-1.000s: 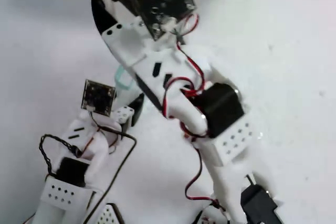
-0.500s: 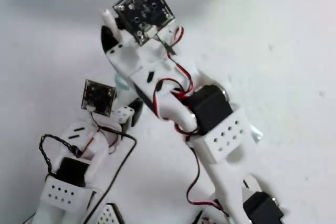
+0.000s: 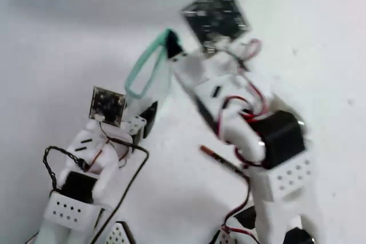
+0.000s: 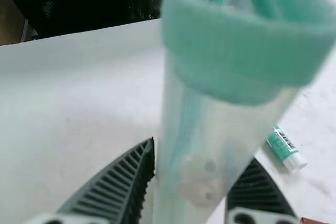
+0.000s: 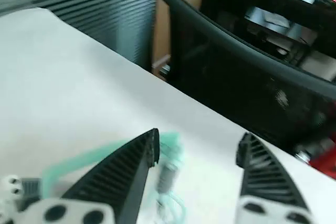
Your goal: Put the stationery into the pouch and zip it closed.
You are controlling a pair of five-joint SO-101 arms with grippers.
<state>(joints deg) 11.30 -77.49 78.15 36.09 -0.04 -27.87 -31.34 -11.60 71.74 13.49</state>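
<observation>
High view: left hand [image 3: 140,119] pinches pouch [image 3: 150,78] at lower end; right hand [image 3: 173,47] at pouch mouth; pen [image 3: 220,161] on table [image 3: 57,38], apart from pouch.
Left wrist: teal stick [image 4: 283,149] on table beyond pouch.
Right wrist: right hand spread, zip pull [image 5: 168,174] just beside.
Loading seemingly unfinished; next: right hand fetches pen.

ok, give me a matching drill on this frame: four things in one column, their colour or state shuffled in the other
Things:
1. pouch
2. pen
3. tube
4. right gripper

States:
A. open, by the zip pull
B. green and white, lying on the table
C. clamped in the left gripper
D. thin and dark, lying on the table

Pairs: 1-C, 2-D, 3-B, 4-A
</observation>
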